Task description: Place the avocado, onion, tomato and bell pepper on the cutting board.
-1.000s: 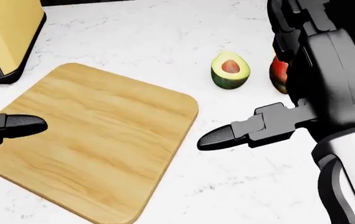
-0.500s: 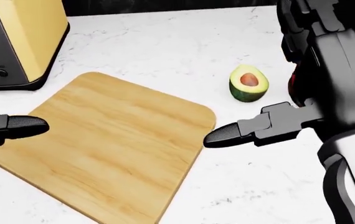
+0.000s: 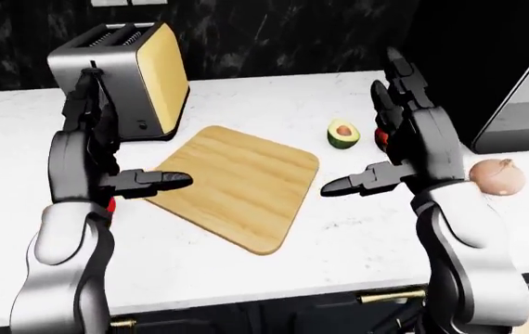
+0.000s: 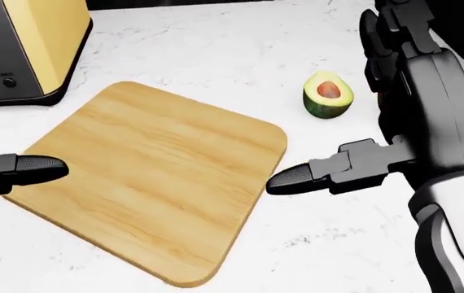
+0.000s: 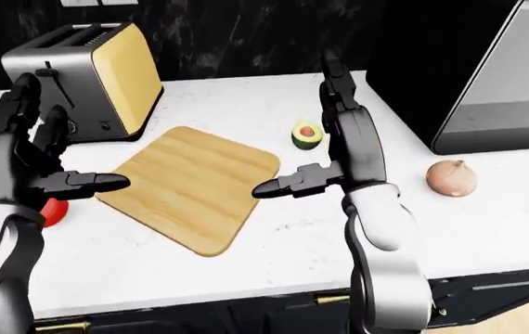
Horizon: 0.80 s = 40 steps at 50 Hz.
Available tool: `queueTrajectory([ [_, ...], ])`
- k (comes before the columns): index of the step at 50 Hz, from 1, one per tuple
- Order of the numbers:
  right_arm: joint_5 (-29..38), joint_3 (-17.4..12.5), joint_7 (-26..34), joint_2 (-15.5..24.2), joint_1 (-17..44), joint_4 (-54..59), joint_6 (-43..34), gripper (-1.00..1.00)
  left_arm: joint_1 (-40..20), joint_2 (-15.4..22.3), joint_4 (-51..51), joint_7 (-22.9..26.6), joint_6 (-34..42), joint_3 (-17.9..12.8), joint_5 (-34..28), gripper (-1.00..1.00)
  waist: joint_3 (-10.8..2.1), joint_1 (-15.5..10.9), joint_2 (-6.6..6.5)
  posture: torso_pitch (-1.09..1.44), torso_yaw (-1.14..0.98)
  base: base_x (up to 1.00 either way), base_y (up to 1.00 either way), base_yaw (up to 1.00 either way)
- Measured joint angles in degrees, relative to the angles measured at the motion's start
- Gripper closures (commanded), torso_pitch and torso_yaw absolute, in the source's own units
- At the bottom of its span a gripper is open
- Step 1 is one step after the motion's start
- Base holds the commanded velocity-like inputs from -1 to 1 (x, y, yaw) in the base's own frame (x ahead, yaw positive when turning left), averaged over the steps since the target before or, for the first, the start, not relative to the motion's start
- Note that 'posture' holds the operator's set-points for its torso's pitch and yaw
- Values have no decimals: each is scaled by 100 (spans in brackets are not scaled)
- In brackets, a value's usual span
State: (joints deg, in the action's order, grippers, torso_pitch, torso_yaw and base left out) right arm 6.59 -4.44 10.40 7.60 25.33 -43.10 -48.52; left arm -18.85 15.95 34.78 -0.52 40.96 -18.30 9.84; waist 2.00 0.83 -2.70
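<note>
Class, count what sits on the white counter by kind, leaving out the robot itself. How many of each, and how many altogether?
Avocado half: 1
Onion: 1
Red items, partly hidden so the kind is unclear: 2
Cutting board: 1
Toaster: 1
Silver appliance: 1
Total: 7

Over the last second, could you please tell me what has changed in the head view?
The whole picture shifted, so the camera moved: the cutting board and avocado half slid right, the toaster came further in. Nothing was grasped or released; the left hand and right hand remain open, empty.
</note>
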Motion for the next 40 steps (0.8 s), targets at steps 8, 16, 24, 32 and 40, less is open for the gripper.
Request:
queueTrajectory([
  [8, -55, 101, 63, 28, 8, -80, 87, -100, -70, 40, -53, -48, 1, -39, -80, -100, 10, -79, 291, 0, 0, 0, 0, 0],
  [16, 49, 76, 110, -5, -81, -70, 71, -100, -90, 33, -123, -50, 14, -4, -87, -100, 32, -123, 268, 0, 0, 0, 0, 0],
  [24, 50, 58, 97, -30, -119, -10, 174, -100, -253, 224, -223, -383, 124, -208, 51, -100, -4, -107, 189, 0, 0, 0, 0, 0],
  [32, 45, 63, 93, -21, -92, 9, 178, -100, -102, 502, -670, -406, -251, -433, -310, -100, -20, -84, 151, 0, 0, 0, 0, 0],
  [40, 50, 114, 112, -51, -72, 128, 238, -100, 87, 670, -461, -248, -125, -852, -444, -100, -37, -70, 158, 0, 0, 0, 0, 0],
])
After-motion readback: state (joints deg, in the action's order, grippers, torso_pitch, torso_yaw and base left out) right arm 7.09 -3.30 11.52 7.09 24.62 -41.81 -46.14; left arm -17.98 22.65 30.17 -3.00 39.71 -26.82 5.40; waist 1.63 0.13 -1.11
